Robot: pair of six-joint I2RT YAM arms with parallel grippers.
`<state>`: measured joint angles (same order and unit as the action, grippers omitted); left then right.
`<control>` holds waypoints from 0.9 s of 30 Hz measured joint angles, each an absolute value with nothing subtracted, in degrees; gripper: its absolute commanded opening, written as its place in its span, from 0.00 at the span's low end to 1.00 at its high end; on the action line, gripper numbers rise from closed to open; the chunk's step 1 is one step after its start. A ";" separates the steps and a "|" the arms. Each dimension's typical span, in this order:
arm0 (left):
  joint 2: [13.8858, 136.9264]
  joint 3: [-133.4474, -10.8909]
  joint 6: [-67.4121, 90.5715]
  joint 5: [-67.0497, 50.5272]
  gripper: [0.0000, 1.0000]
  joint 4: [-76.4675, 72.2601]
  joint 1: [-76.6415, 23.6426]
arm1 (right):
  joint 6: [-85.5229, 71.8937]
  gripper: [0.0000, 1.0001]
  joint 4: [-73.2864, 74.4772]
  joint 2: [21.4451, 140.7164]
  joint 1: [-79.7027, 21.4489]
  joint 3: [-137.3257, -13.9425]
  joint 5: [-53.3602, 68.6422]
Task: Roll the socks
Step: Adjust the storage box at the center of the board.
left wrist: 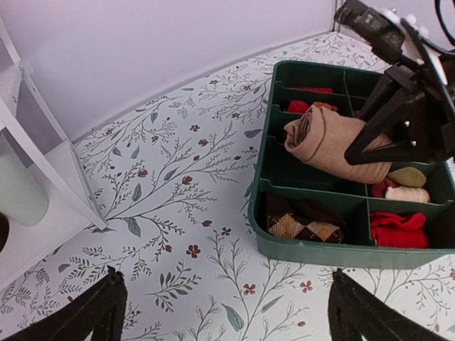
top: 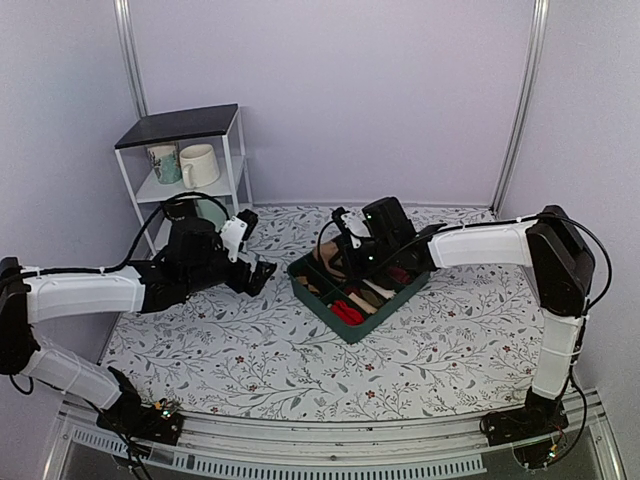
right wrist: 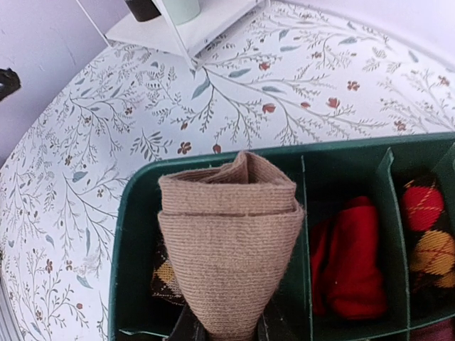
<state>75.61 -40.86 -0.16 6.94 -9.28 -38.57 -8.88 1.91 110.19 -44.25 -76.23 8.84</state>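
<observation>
The socks (right wrist: 227, 234) are a tan-brown knit roll, pinched at its lower end by my right gripper (right wrist: 227, 334), which is shut on it. The roll hangs in the left part of the green divided tray (right wrist: 126, 213), over a compartment that holds a brown argyle sock (right wrist: 165, 275). From the left wrist view the roll (left wrist: 323, 138) lies across the tray's (left wrist: 320, 252) middle left compartment, with the right gripper (left wrist: 398, 124) on its right end. My left gripper (left wrist: 226, 316) is open over the flowered cloth, left of the tray, with nothing between its fingers (left wrist: 99, 312).
Red rolled socks (right wrist: 352, 259), a cream one (left wrist: 407, 193) and argyle ones (left wrist: 302, 222) fill other tray compartments. A white shelf unit (top: 185, 165) with mugs stands at the back left, close to the left arm (top: 195, 262). Walls close in the back and sides.
</observation>
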 measured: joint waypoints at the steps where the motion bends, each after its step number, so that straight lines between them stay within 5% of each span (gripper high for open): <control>1: 75.37 -40.62 -0.16 6.96 0.99 -9.37 -38.57 | -8.97 0.01 1.80 110.76 -44.25 -76.23 9.08; 17: 75.92 -38.76 -1.02 7.38 0.99 -10.22 -38.54 | -9.45 0.01 1.89 117.43 -44.25 -80.16 7.55; 27: 78.52 -38.63 -1.02 9.74 0.99 -14.44 -38.39 | -9.78 0.01 -7.14 110.52 -40.23 -71.07 9.74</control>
